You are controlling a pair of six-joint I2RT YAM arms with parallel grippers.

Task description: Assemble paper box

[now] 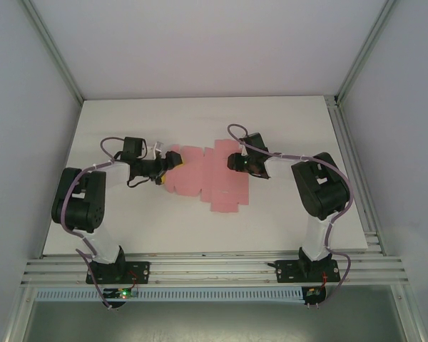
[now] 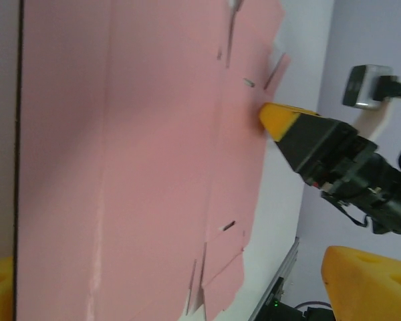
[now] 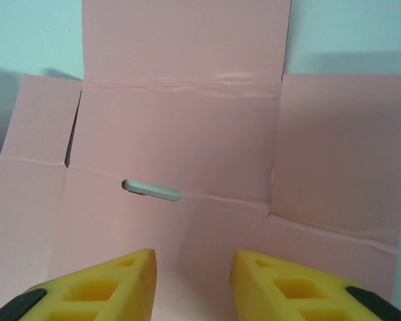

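Note:
The paper box [image 1: 207, 178] is a flat pink die-cut sheet with tabs and slots, lying in the middle of the white table. My left gripper [image 1: 168, 165] sits at its left edge. In the left wrist view its yellow fingers stand wide apart, open, and the pink card [image 2: 134, 167] spans the gap between them. My right gripper [image 1: 235, 161] hovers low over the sheet's upper right part. In the right wrist view it [image 3: 194, 267] is open over a creased panel [image 3: 187, 127] near a slot [image 3: 151, 189], with nothing between its fingers. Both right fingertips are over the card.
The white table [image 1: 292, 214] has bare room on all sides of the sheet. An aluminium rail [image 1: 214, 269] carrying both arm bases runs along the near edge. Grey walls and metal posts [image 1: 357, 64] enclose the back and sides.

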